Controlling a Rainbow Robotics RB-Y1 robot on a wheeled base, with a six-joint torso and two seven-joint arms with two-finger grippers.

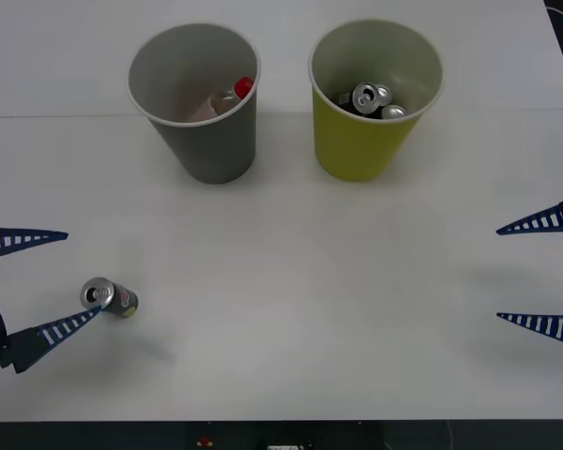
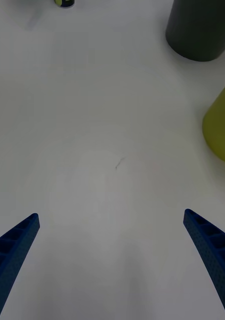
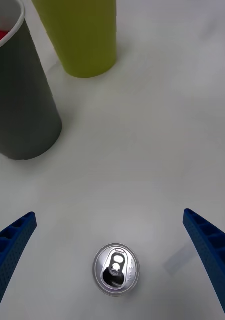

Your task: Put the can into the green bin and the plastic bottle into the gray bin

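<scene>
The left gripper point(image 1: 58, 281) hangs open over the table's point(image 1: 291, 309) near left; the can point(image 1: 110, 297) stands upright below its fingers, silver top and pull-tab facing up, long axis vertical; the left wrist view looks straight down onto that top point(image 3: 116, 269). The right gripper point(image 1: 521, 274) is open at the right edge, empty. Two bins stand beyond: the gray bin point(image 1: 206, 141) holds one plastic bottle point(image 1: 227, 98), red cap up; the green bin point(image 1: 361, 141) holds other cans point(image 1: 373, 99), silver tops showing.
</scene>
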